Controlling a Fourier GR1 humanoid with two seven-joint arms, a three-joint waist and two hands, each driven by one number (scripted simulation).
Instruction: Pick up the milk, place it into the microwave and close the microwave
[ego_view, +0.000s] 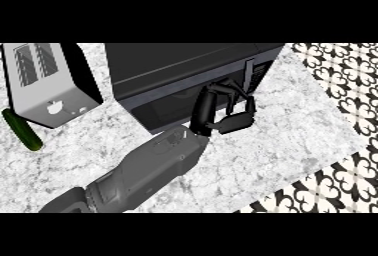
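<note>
One pale marbled tabletop (295, 130) fills most of the scene, with patterned black-and-white floor tiles (347, 75) past its right and lower right edges. One black microwave (177, 65) stands at the back, its dark front facing the lower edge of the view. I can't see inside it, and the milk isn't visible anywhere from here. One grey forearm (148, 170) runs up from the lower left toward the microwave's front. One silver two-slot toaster (48, 85) sits to the left of the microwave, close beside it. The left hand (235, 121) hangs at the front right corner of the microwave, fingers bent inward and holding nothing I can see. Whether they touch the door I cannot tell. One green cucumber (21, 130) lies by the left edge, just below the toaster.
</note>
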